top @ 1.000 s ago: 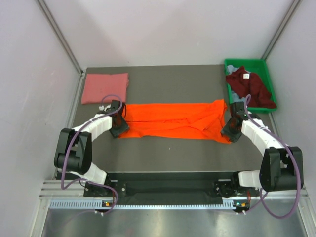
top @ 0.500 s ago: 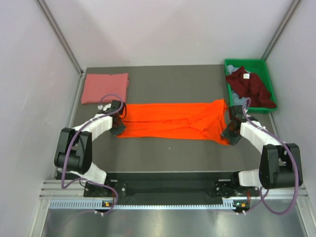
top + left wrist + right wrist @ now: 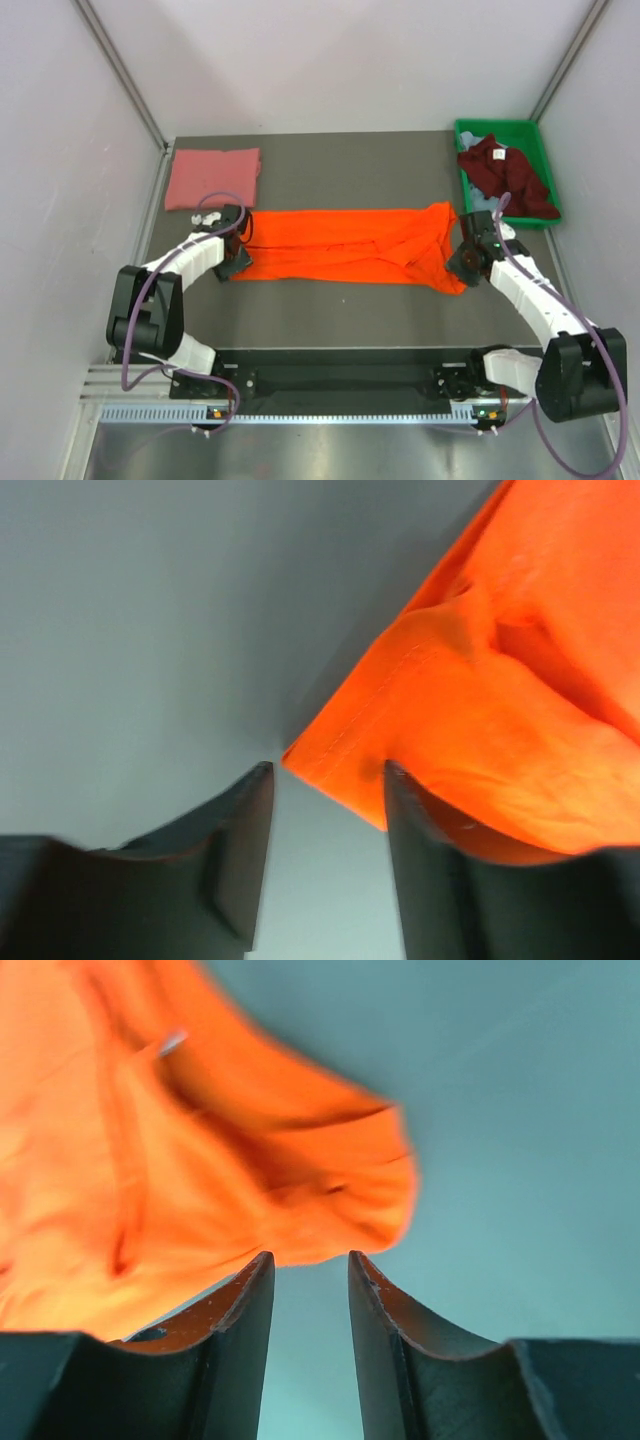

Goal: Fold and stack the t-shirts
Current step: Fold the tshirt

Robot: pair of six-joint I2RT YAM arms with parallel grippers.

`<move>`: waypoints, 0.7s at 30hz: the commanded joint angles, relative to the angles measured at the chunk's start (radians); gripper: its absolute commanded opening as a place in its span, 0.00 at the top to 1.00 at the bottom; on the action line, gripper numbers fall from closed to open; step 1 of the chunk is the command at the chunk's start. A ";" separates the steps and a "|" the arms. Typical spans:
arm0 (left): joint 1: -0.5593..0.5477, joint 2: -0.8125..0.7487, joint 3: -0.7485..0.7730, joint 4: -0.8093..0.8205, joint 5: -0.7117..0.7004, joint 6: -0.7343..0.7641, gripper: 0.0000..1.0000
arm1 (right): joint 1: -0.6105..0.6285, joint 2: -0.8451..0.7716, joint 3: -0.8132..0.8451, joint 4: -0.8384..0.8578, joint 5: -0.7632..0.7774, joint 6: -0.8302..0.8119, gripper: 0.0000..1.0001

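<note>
Both grippers, jaws apart, at the ends of the orange shirt (image 3: pixel 345 245).
I see it folded lengthwise into a long strip. My left gripper (image 3: pixel 325 772) stands at its left end, the corner right at the fingertips, nothing pinched. My right gripper (image 3: pixel 310 1256) stands at its bunched right end, the hem just past the tips. The pink shirt (image 3: pixel 212 178) lies folded beyond the left end; the maroon shirt (image 3: pixel 505 175) sits in the bin (image 3: pixel 520 128) beyond the right end.

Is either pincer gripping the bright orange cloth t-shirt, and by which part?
Nothing is held. The left pincer and right pincer both stand open at opposite ends of the bright orange cloth t-shirt, with no cloth clamped.
</note>
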 commanded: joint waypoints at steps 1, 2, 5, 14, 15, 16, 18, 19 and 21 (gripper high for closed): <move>0.010 -0.043 0.013 -0.062 -0.012 -0.005 0.46 | 0.113 0.035 0.074 0.047 -0.049 0.083 0.63; 0.010 -0.060 0.026 -0.067 -0.014 0.006 0.43 | 0.143 0.057 0.094 0.051 -0.045 0.102 0.63; 0.010 -0.129 0.102 -0.076 0.008 0.070 0.37 | 0.230 0.149 0.189 0.041 -0.035 0.169 0.61; 0.014 -0.163 0.053 0.131 0.372 0.172 0.34 | 0.286 0.247 0.149 0.154 -0.012 0.330 0.55; 0.014 -0.153 0.048 0.158 0.423 0.181 0.35 | 0.292 0.255 0.146 0.157 -0.011 0.361 0.55; 0.014 -0.124 0.053 0.153 0.431 0.175 0.34 | 0.297 0.278 0.149 0.157 -0.031 0.372 0.54; 0.016 -0.100 0.069 0.142 0.430 0.176 0.34 | 0.297 0.298 0.160 0.165 -0.051 0.381 0.54; 0.018 -0.084 0.074 0.142 0.427 0.181 0.34 | 0.306 0.313 0.175 0.163 -0.037 0.380 0.54; 0.018 -0.067 0.085 0.142 0.422 0.182 0.34 | 0.307 0.330 0.196 0.136 -0.020 0.378 0.53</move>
